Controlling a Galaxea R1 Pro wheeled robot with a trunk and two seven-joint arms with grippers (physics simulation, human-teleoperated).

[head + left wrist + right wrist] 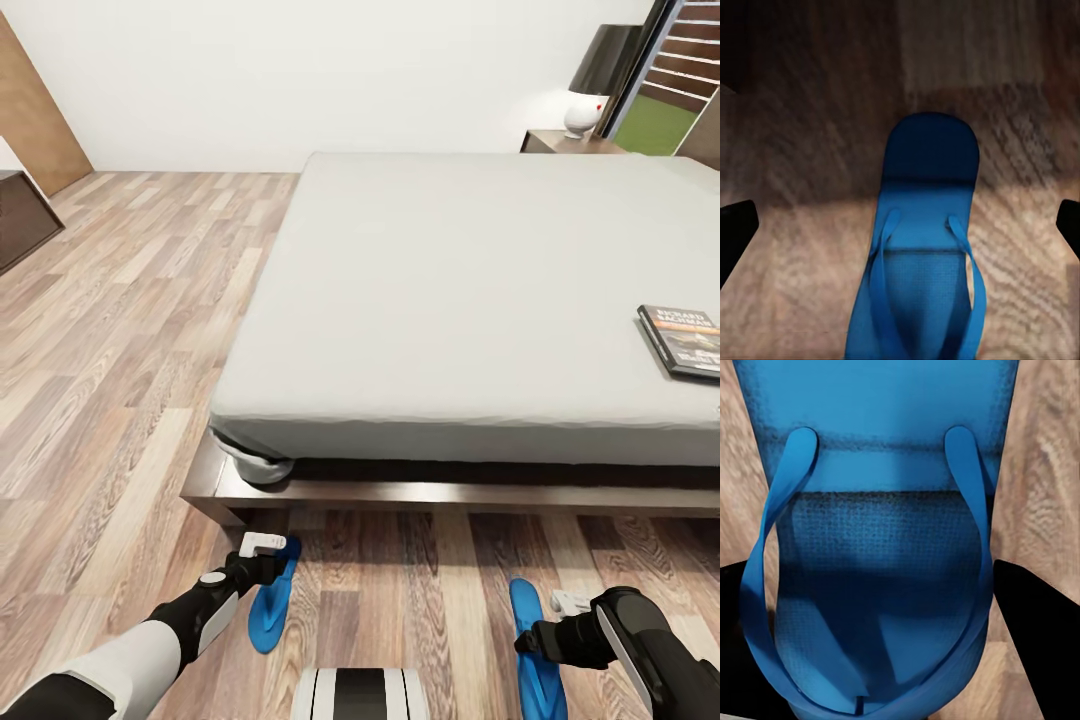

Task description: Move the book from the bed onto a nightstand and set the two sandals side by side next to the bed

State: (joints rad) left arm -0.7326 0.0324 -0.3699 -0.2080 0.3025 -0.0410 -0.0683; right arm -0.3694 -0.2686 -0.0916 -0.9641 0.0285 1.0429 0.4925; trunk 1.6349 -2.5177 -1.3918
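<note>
Two blue sandals are in front of the bed [400, 490], well apart, only the left one on the wood floor. Over the left sandal [270, 605] [922, 247] hangs my left gripper [262, 555] [900, 217], open, its fingers [735, 225] wide of the sole. My right gripper [548, 632] [870, 585] holds the right sandal [535, 660] [877, 495] off the floor, and its dark fingers [1035, 630] sit against both edges of the sole. The book [682, 340] rests on the grey mattress near the right side. One nightstand [560, 142] stands beyond the bed's far corner.
A lamp [590, 95] with a dark shade sits on the nightstand. A dark dresser [20, 215] stands at the left, with open wood floor between it and the bed. The bed frame's ledge juts out just beyond the sandals.
</note>
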